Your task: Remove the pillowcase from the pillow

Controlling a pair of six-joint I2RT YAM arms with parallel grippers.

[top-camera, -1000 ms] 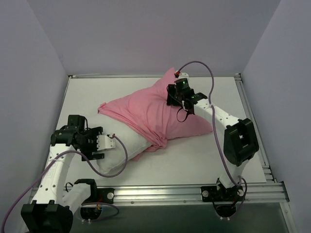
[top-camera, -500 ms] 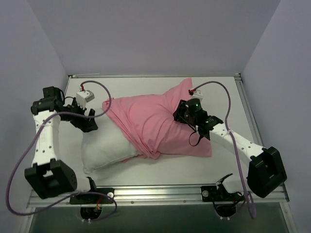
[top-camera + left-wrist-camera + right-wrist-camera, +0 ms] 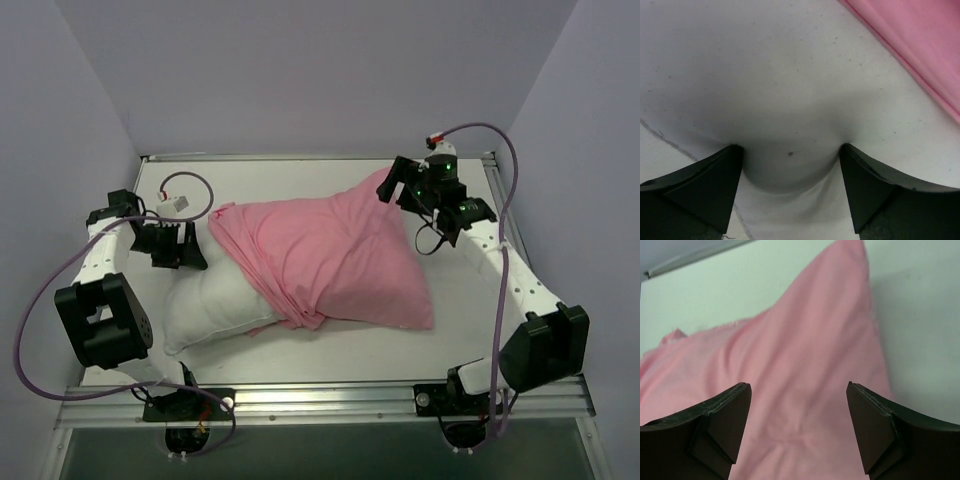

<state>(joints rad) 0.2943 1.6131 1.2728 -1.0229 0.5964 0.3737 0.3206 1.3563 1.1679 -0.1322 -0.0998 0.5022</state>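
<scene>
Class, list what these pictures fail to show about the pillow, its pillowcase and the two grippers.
- Pillow: top view, right part covered by the pillowcase.
- Left gripper: top view, fingers too small and dark to separate.
- Right gripper: top view, its own body hides any contact with the pillowcase.
- Pillowcase pattern: none visible in any view.
</scene>
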